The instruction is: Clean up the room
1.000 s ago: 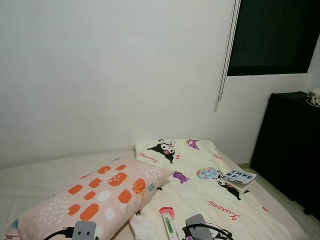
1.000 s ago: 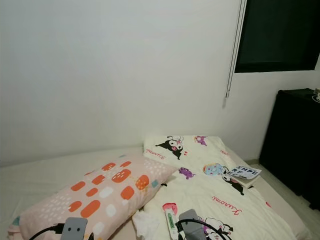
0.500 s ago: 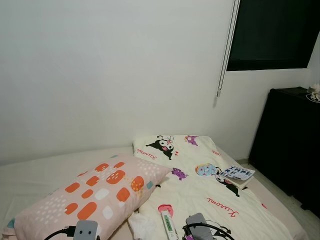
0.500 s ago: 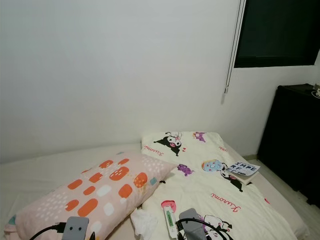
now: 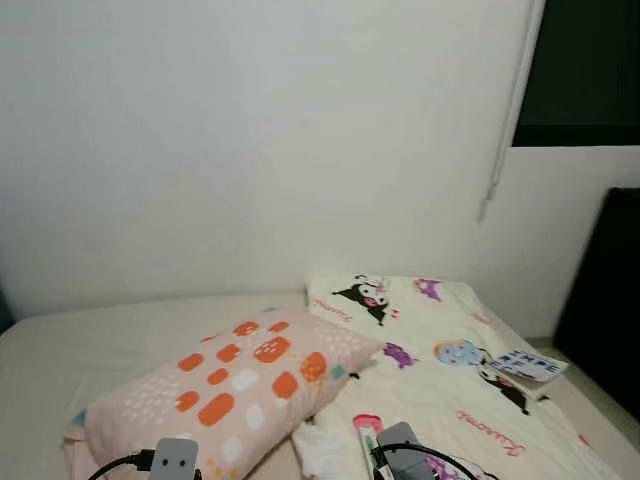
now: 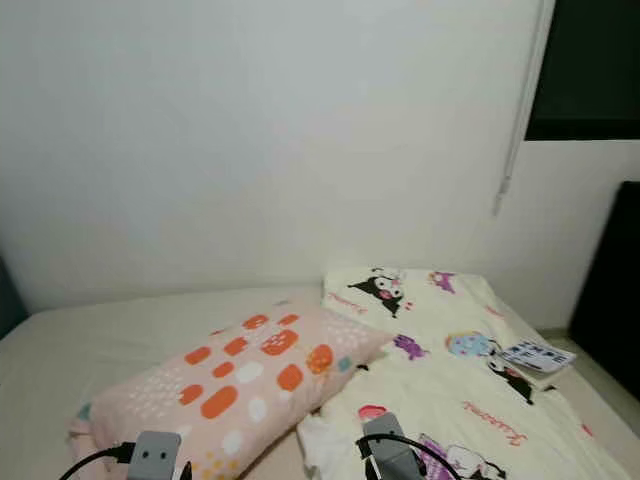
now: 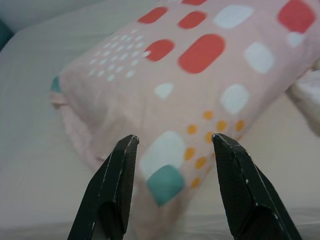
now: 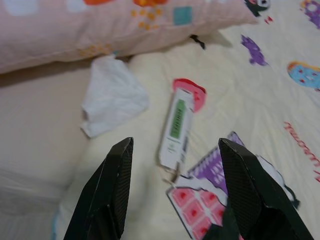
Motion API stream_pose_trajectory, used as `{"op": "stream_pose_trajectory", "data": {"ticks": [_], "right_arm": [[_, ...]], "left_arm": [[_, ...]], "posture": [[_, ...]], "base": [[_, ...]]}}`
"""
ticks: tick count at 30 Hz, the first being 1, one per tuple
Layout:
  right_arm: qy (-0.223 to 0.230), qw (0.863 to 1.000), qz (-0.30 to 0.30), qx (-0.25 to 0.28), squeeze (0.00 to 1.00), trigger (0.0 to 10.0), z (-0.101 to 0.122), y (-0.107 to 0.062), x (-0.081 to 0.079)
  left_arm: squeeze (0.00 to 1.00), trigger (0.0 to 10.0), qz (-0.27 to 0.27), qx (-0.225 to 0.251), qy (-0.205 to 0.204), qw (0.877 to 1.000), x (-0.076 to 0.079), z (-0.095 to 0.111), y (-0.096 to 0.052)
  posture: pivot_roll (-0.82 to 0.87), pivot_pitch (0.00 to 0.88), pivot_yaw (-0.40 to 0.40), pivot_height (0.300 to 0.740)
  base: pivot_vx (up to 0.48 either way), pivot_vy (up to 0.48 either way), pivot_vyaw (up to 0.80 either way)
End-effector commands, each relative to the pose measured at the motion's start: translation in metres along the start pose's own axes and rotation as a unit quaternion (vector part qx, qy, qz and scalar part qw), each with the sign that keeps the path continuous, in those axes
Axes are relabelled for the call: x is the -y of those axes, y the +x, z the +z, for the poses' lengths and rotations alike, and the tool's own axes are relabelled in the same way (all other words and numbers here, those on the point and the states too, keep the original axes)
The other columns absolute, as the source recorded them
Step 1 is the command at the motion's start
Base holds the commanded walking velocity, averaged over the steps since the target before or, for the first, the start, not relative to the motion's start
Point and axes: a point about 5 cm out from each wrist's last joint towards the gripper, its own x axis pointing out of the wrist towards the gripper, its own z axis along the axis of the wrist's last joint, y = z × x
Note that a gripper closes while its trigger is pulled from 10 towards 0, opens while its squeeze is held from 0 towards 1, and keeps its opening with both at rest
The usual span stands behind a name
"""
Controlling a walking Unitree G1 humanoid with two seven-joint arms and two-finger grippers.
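Red script on the blanket and the book cover's letters are too blurred to read.

We are seeing soft, even indoor light, with the window on the far right showing dark. Both head views are smearing with motion blur. The pillow is blurring slightly in the left wrist view.

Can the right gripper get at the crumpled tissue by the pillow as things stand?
Probably yes. The right gripper is open above the blanket, and the tissue lies uncovered just ahead beside the pillow, with nothing between them.
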Motion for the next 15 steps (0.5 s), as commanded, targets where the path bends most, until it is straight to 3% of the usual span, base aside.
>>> {"op": "stream_pose_trajectory", "data": {"ticks": [1, 15], "right_arm": [[-0.003, 1.000, 0.001, 0.004, 0.00, 10.0, 0.0011, -0.0003, -0.0015], [-0.003, 1.000, 0.000, 0.005, 0.00, 10.0, 0.0027, 0.0005, -0.0015]], "left_arm": [[0.00, 10.0, -0.001, -0.003, 0.008, 1.000, 0.0006, 0.0000, 0.0001], [0.00, 10.0, -0.006, 0.006, -0.003, 1.000, -0.0001, 0.0036, 0.0004]], "posture": [[-0.03, 0.019, -0.057, 0.740], [-0.03, 0.027, -0.058, 0.740]], "base": [[0.000, 0.000, 0.80], [0.000, 0.000, 0.80]]}}
